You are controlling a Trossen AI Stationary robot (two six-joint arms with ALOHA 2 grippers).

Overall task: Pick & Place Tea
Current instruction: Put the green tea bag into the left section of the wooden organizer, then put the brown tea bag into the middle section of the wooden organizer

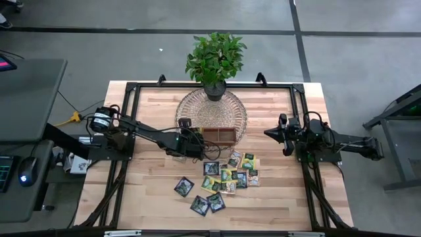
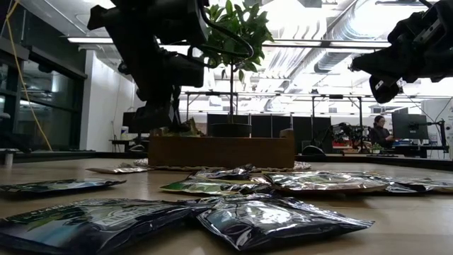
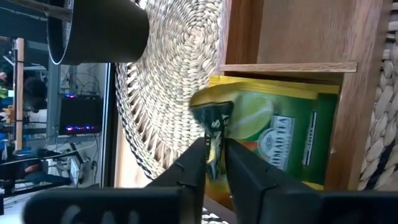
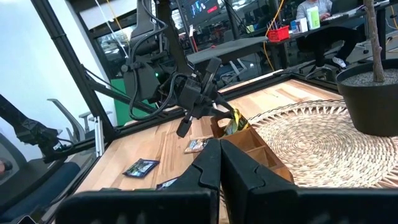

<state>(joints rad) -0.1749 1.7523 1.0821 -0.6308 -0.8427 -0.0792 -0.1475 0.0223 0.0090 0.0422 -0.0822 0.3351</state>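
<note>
1. While the left claw (image 3: 214,158) hangs over the left end of the wooden tray (image 1: 220,135), near the middle of the high view, its fingers are opening on a corner of a yellow-green tea sachet (image 3: 273,127), letting go of the dark crumpled edge.
2. In the left wrist view the sachet lies straight ahead of the fingertips, its body spread into the end compartment between a wooden divider and the tray's end wall. Its printed face is turned toward the camera.
3. The relation that matters, as I judge it: the sachet is already within the compartment's walls, its long side running along the compartment, so letting go should drop it in. The crumpled corner looks higher than the rest, so the sachet is tilted rather than flat.
4. The tray stands at the lower edge of the round woven mat (image 1: 212,112), which also carries the potted plant (image 1: 215,58).
5. The remaining tea sachets (image 1: 227,176) lie scattered on the worktop (image 1: 283,197) below the tray in the high view, roughly midway between the two claws.
6. The right claw (image 1: 271,133) waits at the right of the high view, clear of the sachets; its own wrist view shows the fingers pressed together and holding nothing.
</note>
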